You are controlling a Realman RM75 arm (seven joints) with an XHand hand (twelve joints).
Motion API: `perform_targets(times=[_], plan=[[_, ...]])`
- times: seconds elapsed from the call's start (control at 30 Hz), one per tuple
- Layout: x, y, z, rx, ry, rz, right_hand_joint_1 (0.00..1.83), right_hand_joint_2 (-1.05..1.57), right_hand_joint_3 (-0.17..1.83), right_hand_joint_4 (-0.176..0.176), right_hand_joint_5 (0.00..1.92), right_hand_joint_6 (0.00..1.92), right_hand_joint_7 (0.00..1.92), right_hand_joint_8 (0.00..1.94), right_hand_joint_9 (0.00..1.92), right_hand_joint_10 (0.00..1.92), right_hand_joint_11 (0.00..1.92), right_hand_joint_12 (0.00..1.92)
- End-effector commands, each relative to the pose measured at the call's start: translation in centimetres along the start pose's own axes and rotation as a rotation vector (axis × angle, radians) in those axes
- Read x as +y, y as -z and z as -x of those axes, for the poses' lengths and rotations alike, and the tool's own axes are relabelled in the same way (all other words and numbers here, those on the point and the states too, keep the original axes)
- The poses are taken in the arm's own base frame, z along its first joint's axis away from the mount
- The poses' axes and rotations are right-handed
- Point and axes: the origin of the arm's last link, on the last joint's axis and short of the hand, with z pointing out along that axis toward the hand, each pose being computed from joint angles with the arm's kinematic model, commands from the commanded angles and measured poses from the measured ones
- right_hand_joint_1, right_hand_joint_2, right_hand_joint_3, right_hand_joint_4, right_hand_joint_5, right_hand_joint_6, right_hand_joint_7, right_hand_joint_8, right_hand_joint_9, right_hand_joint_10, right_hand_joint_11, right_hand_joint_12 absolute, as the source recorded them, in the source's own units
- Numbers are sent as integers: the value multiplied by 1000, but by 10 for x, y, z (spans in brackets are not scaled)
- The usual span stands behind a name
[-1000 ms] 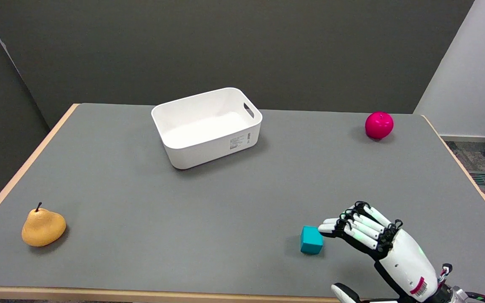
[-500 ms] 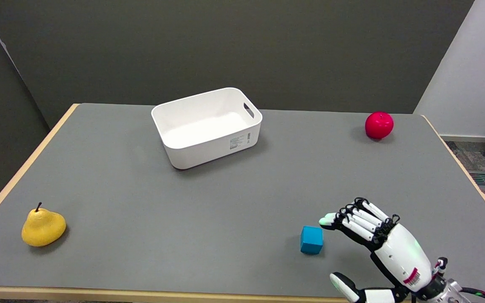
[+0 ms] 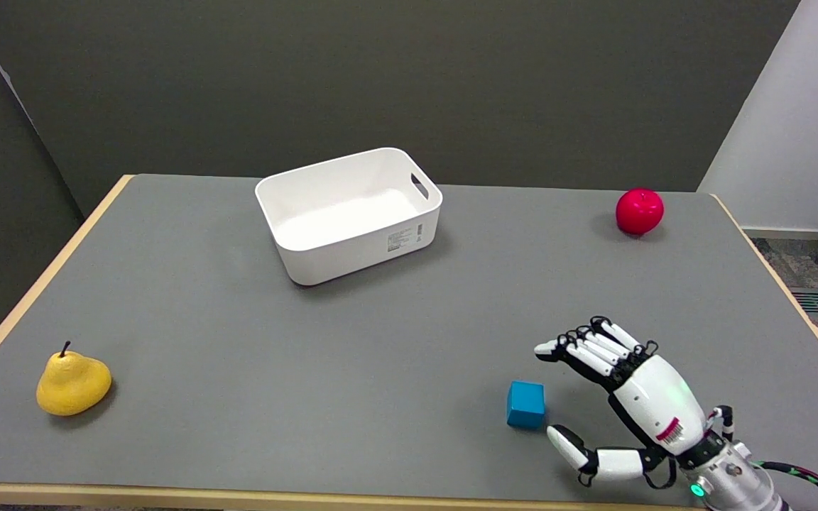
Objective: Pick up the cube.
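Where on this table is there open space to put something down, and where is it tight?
Bare grey table runs wide between the yellow pear, the white bin and the blue cube. Another free patch lies between the bin and the red apple. It is crowded at the near right, where the open right hand brackets the cube.

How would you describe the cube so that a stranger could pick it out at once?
Start at the grey table and go to its near right part, just left of the right hand. The cube sits there, the only blue, flat-sided thing; the pear and apple are rounded.
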Motion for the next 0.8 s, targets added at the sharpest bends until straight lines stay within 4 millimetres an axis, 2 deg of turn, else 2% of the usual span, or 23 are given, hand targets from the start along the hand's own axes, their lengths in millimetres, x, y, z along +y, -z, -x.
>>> perform_targets(times=[0.03, 0.4, 0.8], plan=[[16, -19, 18, -60, -1, 61, 488, 651, 857, 32, 360, 666, 512, 561, 428, 1051, 186, 1362], [10, -22, 25, -80, -17, 60, 489, 650, 858, 29, 365, 678, 517, 570, 435, 1060, 189, 1365], [1, -15, 24, -77, -31, 54, 493, 627, 897, 25, 375, 700, 511, 586, 451, 1043, 186, 1385]])
